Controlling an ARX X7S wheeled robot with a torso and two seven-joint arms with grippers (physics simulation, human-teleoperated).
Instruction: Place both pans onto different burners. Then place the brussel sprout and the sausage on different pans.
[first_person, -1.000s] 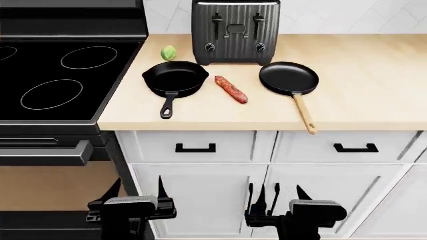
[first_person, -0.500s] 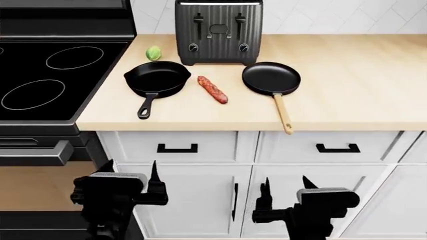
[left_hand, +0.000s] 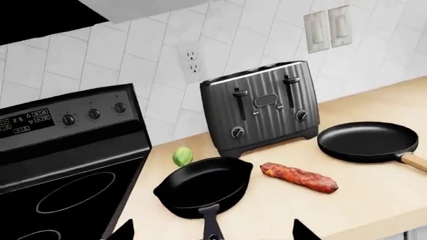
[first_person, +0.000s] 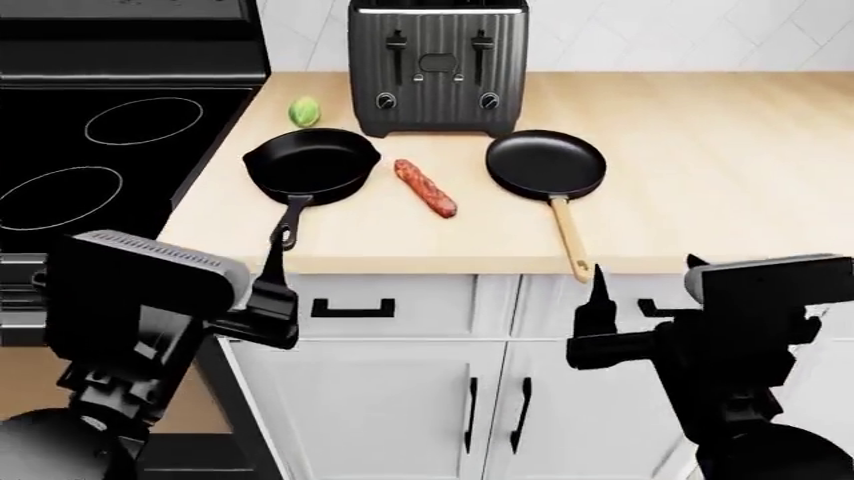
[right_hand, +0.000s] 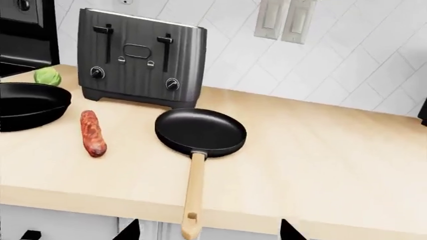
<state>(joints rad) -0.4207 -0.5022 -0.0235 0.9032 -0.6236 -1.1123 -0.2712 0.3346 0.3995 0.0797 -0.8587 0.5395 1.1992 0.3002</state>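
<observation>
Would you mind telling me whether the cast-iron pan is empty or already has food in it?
Empty. The cast-iron pan shows a bare black interior; the sausage and brussel sprout lie on the counter beside it.

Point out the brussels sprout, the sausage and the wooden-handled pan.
brussels sprout (first_person: 304, 110), head view, middle of the green ball.
sausage (first_person: 424, 188), head view, middle of its length.
wooden-handled pan (right_hand: 201, 132), right wrist view, centre of the black cooking surface.

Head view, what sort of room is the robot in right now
Almost certainly a home kitchen. A black glass-top stove with ringed burners sits beside a light wooden countertop over white cabinet doors, and a dark ribbed four-slot toaster stands against the white tiled wall.
</observation>
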